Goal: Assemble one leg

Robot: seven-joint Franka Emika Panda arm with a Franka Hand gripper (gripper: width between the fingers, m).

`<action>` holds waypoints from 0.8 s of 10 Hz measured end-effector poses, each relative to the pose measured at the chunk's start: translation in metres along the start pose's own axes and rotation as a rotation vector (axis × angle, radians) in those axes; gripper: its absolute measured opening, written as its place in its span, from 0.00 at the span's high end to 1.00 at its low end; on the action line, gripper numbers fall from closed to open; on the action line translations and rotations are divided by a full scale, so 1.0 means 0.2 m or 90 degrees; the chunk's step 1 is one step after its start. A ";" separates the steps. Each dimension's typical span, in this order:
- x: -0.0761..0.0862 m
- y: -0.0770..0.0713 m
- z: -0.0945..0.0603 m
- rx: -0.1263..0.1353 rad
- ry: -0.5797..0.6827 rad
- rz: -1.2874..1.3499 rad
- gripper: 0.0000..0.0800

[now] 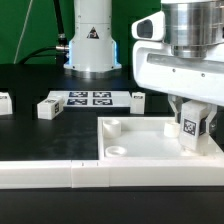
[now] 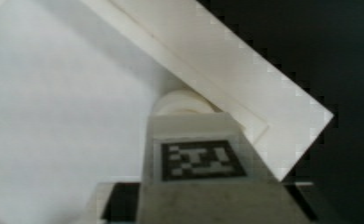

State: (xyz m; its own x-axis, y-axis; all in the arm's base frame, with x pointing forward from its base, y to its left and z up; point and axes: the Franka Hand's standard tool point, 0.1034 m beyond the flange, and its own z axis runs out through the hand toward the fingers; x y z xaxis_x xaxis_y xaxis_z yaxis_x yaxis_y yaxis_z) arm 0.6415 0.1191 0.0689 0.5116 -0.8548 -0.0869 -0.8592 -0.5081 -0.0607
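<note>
**Leg held over a corner of the panel**

The hand is clenched on the leg, a small chunky white block with a black-and-white square tag on its face. It holds the leg upright at the exterior view's right, down at the white panel and near that panel's front right corner. I cannot tell from here whether the leg's lower end touches the panel.

In the wrist view the leg sits between two dark fingers, tag facing the camera. A rounded socket shows just past its tip, at the corner where the panel meets its raised edge.

Two more round sockets lie open at the panel's other end: a far socket and a near socket.

The black tabletop carries three loose white blocks:
- a first block at the exterior view's left edge
- a second block just beside the marker board
- a third block on the board's other side

The arm's base stands behind the board. A long white rail runs along the front.
</note>
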 end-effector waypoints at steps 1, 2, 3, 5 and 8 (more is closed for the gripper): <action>0.00 0.00 0.00 0.000 -0.003 0.066 0.63; -0.01 0.00 0.00 0.001 -0.008 0.097 0.63; -0.02 -0.01 0.00 0.004 -0.014 0.124 0.51; -0.02 -0.01 0.00 0.005 -0.014 0.081 0.33; -0.03 -0.02 -0.01 0.011 -0.017 -0.068 0.20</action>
State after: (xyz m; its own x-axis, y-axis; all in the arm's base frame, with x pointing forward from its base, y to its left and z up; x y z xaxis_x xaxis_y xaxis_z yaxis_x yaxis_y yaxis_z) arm 0.6415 0.1257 0.0712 0.6008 -0.7924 -0.1053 -0.7993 -0.5943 -0.0885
